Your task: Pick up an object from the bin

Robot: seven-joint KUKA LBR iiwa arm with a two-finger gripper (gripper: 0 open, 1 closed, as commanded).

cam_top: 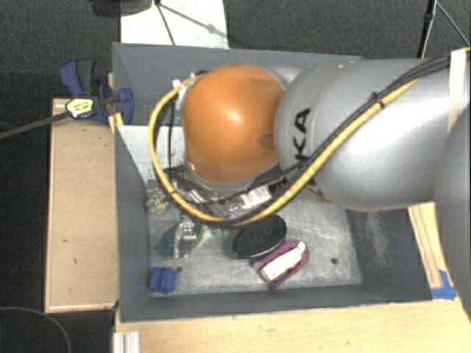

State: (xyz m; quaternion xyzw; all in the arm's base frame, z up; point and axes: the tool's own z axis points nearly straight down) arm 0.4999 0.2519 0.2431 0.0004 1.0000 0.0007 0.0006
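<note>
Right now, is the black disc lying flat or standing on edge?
Flat: the black disc shows its broad round face upward on the bin floor.

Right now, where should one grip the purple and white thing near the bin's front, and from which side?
Probably from straight above, across the narrow width of the purple and white thing, toward its right end. It lies flat and long, and the black disc crowds its left part.
</note>
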